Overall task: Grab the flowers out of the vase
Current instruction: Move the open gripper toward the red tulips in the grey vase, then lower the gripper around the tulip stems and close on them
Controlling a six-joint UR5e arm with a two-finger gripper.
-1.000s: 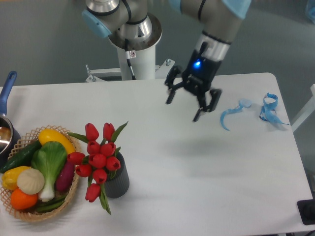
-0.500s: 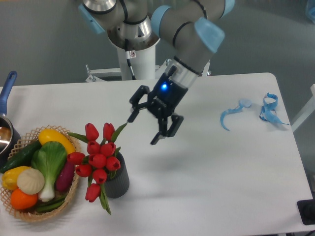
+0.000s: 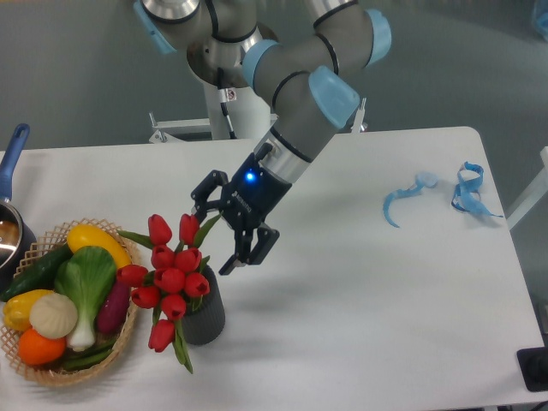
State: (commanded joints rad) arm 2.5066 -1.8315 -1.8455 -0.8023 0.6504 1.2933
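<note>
The flowers (image 3: 171, 274), a bunch of red tulips with green leaves, stand in the vase (image 3: 205, 315), a small dark grey ribbed cup near the table's front left. My gripper (image 3: 212, 240) is open and empty. It hangs just right of and above the bunch. One finger is by the top right leaf and the other points down beside the blooms. It does not hold the flowers.
A woven basket (image 3: 120, 338) of toy vegetables sits left of the vase. A pot with a blue handle (image 3: 12, 154) is at the far left edge. Blue ribbon pieces (image 3: 467, 190) lie at the table's right side. The robot base (image 3: 240, 94) stands behind the table.
My gripper has swept from the right back of the table leftward and down to the flowers, staying open. The flowers and vase have not moved.
</note>
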